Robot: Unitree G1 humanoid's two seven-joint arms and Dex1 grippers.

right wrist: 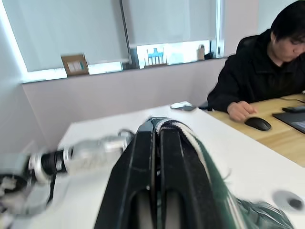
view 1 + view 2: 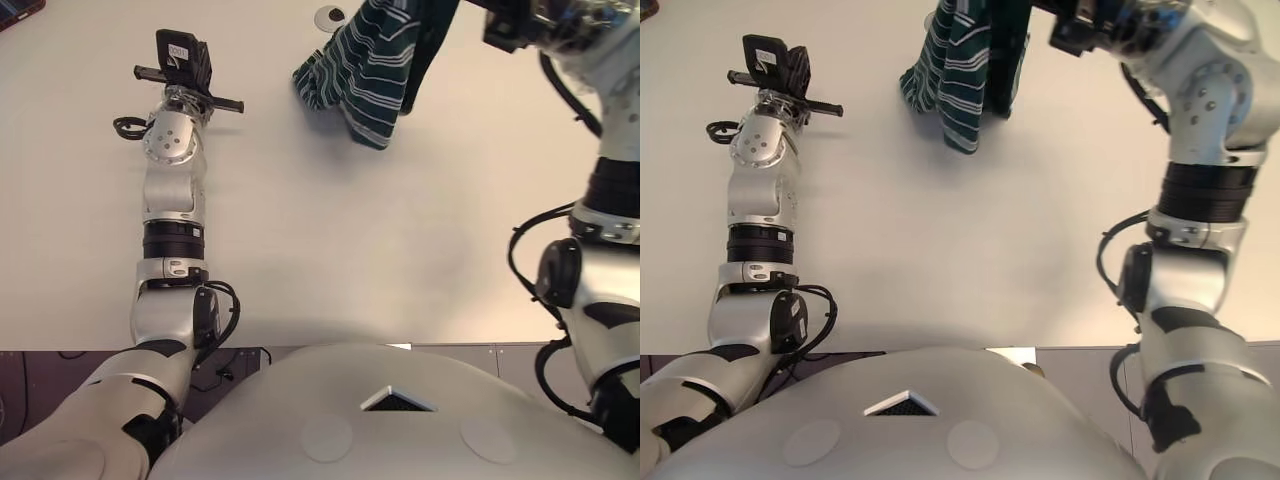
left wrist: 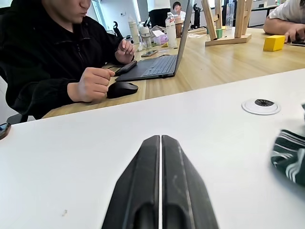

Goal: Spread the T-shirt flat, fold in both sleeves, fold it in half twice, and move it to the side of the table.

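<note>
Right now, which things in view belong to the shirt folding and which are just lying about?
Job: T-shirt, right gripper shut on it, left gripper, white table.
Lying about: cable port in the table; laptop, mouse, yellow block on the wooden desk.

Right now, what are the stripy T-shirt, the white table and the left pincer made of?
The T-shirt looks like soft knit cloth, maybe cotton: it hangs limp in folds. The table looks like a hard, smooth white top, perhaps laminate: flat, with little shine. The left pincer looks like black plastic or rubber: dull and slightly scuffed.
</note>
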